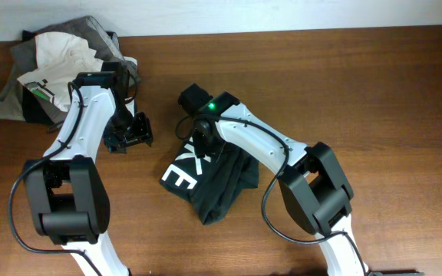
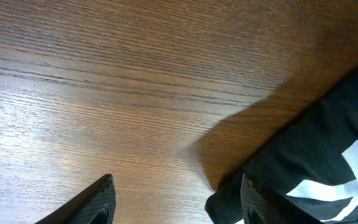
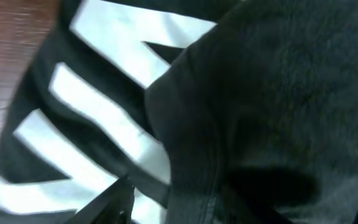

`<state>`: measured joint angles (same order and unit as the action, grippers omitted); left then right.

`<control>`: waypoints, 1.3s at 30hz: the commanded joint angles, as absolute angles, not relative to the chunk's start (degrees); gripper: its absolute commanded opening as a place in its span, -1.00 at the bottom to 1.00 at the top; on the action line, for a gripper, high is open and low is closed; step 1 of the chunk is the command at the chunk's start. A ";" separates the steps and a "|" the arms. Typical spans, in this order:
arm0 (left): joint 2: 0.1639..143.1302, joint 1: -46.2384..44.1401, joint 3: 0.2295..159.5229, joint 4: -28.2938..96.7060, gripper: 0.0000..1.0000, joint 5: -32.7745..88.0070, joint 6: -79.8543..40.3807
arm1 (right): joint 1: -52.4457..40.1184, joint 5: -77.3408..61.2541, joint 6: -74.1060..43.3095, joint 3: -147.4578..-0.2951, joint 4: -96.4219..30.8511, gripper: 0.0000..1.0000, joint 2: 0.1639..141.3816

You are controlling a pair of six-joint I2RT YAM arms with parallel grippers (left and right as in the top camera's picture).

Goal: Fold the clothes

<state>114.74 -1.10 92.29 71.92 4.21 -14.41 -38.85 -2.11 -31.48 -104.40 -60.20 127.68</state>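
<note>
A black garment with white lettering [image 1: 213, 180] lies crumpled on the wooden table near the centre. My right gripper [image 1: 203, 149] is down on its upper edge. In the right wrist view the black garment [image 3: 278, 81] fills the frame. One finger shows at the lower left, and a fold of cloth lies across the jaws of the right gripper [image 3: 191, 202]. The other finger is hidden by the cloth. My left gripper [image 1: 129, 134] is open and empty over bare wood just left of the garment. In the left wrist view the left gripper [image 2: 176, 190] has its right finger next to the garment's edge [image 2: 316, 155].
A pile of grey, cream and dark clothes [image 1: 52, 61] sits at the back left corner, behind the left arm. Bare wooden table [image 1: 374, 92] extends to the right and along the front.
</note>
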 commanded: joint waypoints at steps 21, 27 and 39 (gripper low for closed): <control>113.56 -1.10 91.92 72.07 0.32 4.01 -14.94 | -30.98 9.87 -32.01 -113.38 -84.99 -0.92 128.84; 113.56 -1.10 91.92 72.25 0.34 4.03 -14.94 | -28.38 14.66 -32.05 -113.38 -94.15 -0.04 128.55; 113.56 -1.10 91.92 72.27 0.33 4.03 -14.96 | -27.40 -2.59 -19.29 -119.04 -81.97 0.29 125.08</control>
<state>114.74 -1.10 92.29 72.14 4.21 -14.41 -27.51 3.09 -23.24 -118.30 -82.91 125.62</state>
